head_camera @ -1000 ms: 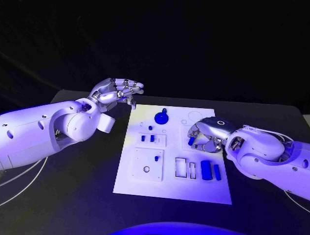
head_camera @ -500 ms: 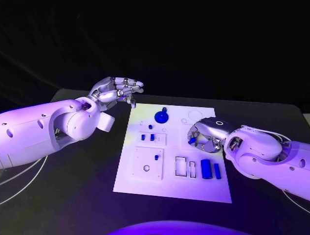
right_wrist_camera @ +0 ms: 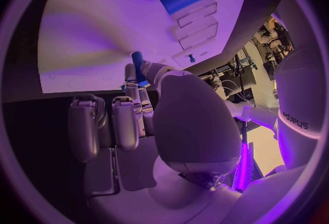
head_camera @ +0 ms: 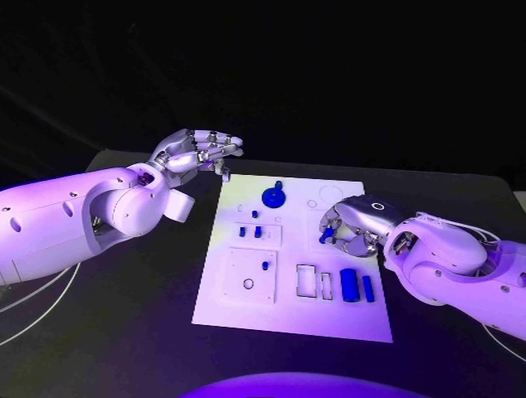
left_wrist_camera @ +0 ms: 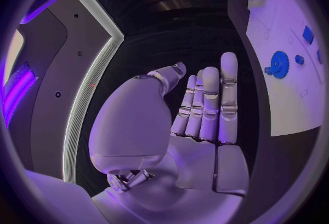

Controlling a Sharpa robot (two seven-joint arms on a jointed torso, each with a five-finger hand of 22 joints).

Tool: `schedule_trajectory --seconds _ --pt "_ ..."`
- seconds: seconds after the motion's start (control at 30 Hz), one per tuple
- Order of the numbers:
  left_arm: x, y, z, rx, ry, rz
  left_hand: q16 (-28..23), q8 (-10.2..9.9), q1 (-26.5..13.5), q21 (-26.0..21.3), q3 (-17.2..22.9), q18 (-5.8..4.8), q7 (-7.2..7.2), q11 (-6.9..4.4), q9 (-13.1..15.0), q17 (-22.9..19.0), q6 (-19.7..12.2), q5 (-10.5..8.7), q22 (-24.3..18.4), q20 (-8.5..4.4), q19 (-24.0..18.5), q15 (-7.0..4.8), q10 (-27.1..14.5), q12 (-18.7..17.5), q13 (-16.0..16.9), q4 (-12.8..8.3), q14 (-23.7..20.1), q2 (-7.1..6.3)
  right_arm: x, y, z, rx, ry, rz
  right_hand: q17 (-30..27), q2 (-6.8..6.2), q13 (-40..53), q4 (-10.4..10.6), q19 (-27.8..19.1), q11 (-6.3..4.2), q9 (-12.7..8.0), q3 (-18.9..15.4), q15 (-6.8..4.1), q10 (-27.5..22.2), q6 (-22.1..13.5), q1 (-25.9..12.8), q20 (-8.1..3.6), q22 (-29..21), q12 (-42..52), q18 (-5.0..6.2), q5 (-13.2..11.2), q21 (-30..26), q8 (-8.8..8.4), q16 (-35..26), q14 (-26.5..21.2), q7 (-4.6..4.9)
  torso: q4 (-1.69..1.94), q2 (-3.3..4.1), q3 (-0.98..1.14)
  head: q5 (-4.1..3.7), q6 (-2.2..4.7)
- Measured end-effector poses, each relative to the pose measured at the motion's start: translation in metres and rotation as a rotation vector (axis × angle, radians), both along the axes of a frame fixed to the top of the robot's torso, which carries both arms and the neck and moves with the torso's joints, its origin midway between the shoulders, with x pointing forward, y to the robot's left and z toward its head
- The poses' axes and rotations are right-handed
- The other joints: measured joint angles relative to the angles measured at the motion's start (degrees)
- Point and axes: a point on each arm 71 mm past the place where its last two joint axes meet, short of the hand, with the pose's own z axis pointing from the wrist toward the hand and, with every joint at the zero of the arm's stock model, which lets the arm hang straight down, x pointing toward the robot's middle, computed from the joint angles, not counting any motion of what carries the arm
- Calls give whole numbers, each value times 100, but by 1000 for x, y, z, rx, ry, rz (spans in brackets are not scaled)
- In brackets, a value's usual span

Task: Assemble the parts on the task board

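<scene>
Pinching a small blue part (head_camera: 325, 237) between thumb and fingers, the right hand (head_camera: 349, 225) hovers over the right side of the task board (head_camera: 245, 307), and the right wrist view shows the same blue part (right_wrist_camera: 137, 66) standing up out of the fingertips, its long axis roughly along the fingers. That axis is what the coming move seems to turn on: the piece must line up with whichever recess it belongs to, and the open slots lie just toward the robot from the hand, beside two blue bars (head_camera: 357, 286) already lying on the board. I cannot tell which recess is meant. The left hand (head_camera: 198, 153) hangs off the board's far left corner, fingers held out nearly straight with nothing in them, well apart from the parts. A blue gear (head_camera: 273, 198) sits near the board's far edge, closer to the left hand than to the right.
</scene>
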Motion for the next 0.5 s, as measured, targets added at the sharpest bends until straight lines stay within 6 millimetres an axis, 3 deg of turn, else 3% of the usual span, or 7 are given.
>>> schedule_trajectory --seconds 0.33,0.5 --pt "2 -1 -1 1 1 1 0 0 24 0 0 0 0 0 0 -6 0 0 -4 0 0 0 0 0 0 0 0 24 -20 14 30 76 -40 47 6 7 -1 -17 0 -3 -1 17 0 3 -8 -6 0 -1 -22 0 -11 0 3 0 0 -11 -8 -9 -3 28 13" --pt "3 -3 -1 0 1 -1 0 0 24 0 0 0 0 0 0 -6 0 0 -4 0 0 0 0 0 0 0 0 24 -32 43 33 126 -32 113 6 7 -4 -33 0 -3 -1 32 0 3 -6 -6 1 -1 -22 0 -18 0 6 0 0 -14 -9 -10 -1 63 30"
